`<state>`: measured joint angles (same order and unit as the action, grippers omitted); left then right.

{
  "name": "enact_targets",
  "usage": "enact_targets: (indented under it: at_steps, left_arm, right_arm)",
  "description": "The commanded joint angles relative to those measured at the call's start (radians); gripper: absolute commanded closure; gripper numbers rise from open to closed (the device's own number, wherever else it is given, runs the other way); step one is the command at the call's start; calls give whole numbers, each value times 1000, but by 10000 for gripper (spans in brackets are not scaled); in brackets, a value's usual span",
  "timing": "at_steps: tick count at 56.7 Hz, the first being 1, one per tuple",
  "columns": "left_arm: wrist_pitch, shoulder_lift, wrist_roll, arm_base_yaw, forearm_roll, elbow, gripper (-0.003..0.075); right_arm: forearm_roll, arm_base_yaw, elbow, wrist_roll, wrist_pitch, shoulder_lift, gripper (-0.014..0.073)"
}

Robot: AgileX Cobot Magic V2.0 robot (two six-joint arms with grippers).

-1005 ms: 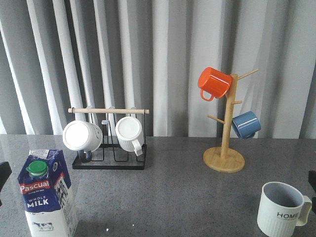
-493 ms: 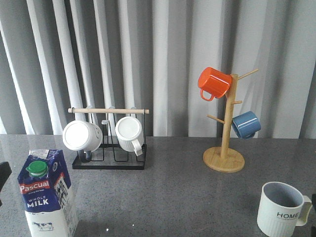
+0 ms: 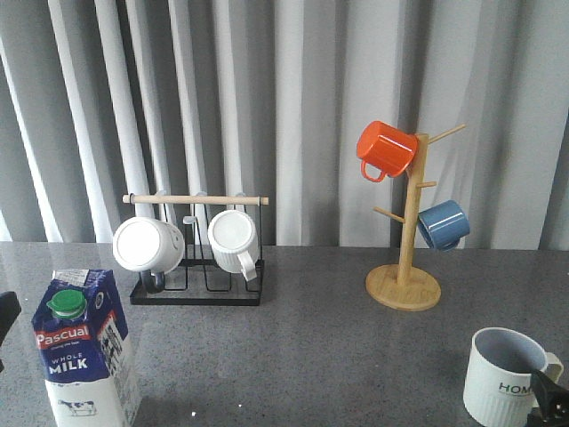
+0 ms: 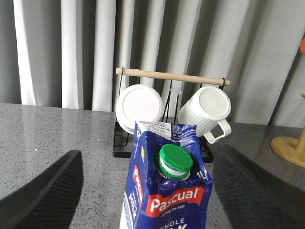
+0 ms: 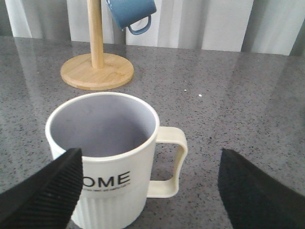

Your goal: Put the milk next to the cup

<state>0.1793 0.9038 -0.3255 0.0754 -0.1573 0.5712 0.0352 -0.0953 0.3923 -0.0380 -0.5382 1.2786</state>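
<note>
The milk, a blue-and-white Pascual carton with a green cap, stands upright at the table's front left. In the left wrist view the milk rises between the wide-apart fingers of my open left gripper, and neither finger touches it. The cup, a pale ribbed mug marked HOME, stands at the front right. My right gripper is open just in front of the cup. One of its fingers overlaps the cup's near side, and the cream handle lies in the gap. Only a dark tip of the right gripper shows in the front view.
A black wire rack with a wooden bar holds two white mugs at the back left. A wooden mug tree at the back right carries an orange mug and a blue mug. Grey curtains hang behind the dark stone table.
The right gripper's dark tip left the right edge of the front view and has come up at the bottom right, in front of the cup. Milk and cup have not moved.
</note>
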Motion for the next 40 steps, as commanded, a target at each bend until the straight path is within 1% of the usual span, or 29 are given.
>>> enact_targets:
  at_steps: [1, 5, 10, 16, 23, 31, 40]
  left_arm:
    - [69, -9, -9, 5, 13, 35, 183]
    - [69, -9, -9, 5, 13, 35, 183]
    - [69, -9, -9, 5, 13, 35, 183]
    - [69, -9, -9, 5, 13, 35, 183]
    - [69, -9, -9, 5, 13, 35, 183]
    - [69, -9, -9, 5, 13, 35, 183]
    - [69, -9, -9, 5, 13, 35, 183]
  right_arm:
    - [-2, -53, -35, 11, -211, 9, 35]
    - [28, -90, -66, 44, -277, 25, 35]
    - [125, -129, -53, 100, -282, 47, 35]
    - [196, -134, -30, 105, -282, 71, 35]
    - [204, -142, -22, 72, -290, 117, 35]
    - [207, -169, -22, 74, -327, 167, 35]
    - [206, -169, -20, 56, -351, 189, 45]
